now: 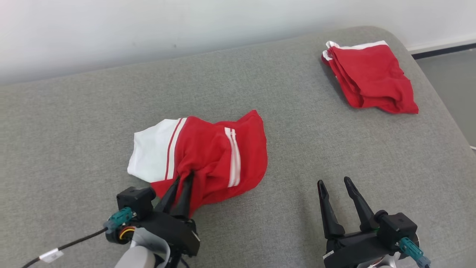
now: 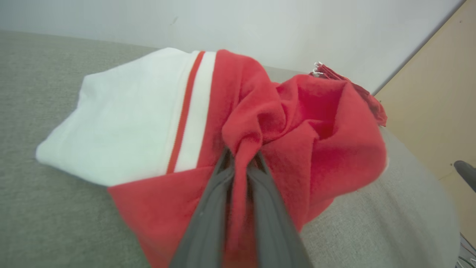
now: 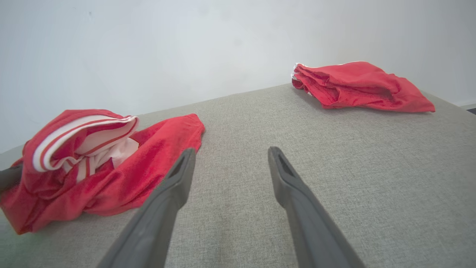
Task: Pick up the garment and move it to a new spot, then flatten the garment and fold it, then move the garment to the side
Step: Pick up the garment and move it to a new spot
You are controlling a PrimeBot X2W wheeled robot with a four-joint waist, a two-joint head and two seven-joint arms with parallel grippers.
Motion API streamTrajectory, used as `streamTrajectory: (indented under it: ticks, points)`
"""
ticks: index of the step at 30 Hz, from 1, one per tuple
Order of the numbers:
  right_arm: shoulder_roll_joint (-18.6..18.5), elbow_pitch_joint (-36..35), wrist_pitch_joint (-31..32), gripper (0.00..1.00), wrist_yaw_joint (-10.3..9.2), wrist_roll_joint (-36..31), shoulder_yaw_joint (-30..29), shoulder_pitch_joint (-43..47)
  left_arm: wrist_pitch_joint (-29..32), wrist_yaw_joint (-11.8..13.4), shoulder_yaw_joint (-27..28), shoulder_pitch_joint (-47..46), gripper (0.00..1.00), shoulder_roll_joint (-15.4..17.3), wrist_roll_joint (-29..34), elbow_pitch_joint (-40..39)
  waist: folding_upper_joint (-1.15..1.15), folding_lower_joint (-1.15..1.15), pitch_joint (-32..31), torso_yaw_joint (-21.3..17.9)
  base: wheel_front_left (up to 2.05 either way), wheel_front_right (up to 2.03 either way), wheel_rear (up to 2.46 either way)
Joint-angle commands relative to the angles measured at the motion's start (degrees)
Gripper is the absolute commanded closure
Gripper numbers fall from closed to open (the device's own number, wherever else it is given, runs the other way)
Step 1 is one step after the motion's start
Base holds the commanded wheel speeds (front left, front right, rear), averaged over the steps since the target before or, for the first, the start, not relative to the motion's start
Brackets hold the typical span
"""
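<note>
In the head view's lower left, the left gripper [image 1: 184, 178] pinches a red fold of the red-and-white garment [image 1: 208, 152], which lies crumpled mid-left on the grey cushion [image 1: 290, 149]. The left wrist view shows that fold squeezed between the nearly closed fingers. Rightward, the right gripper [image 1: 334, 182] is spread wide and holds nothing, and a folded red pile [image 1: 372, 78] lies at the far right.

We see our left gripper [image 2: 241, 160] pinching a bunched fold of the red-and-white garment [image 2: 141, 111] between its two dark fingers [image 2: 208, 216]. The garment lies crumpled on the grey fabric surface [image 2: 44, 208], its white panel toward the view's left, with a pale wall [image 2: 260, 26] behind.
</note>
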Motion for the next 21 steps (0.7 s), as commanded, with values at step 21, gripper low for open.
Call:
streamTrajectory:
  ticks: [21]
  points:
    - [0.03, -1.25, -0.12, 0.00, -0.15, -0.82, -3.49, 2.91, -7.58, 5.32, 7.13, 5.02, 0.00, 6.56, 8.45, -9.08, 0.00, 0.00, -6.00, 7.28, 0.00, 0.00, 0.00]
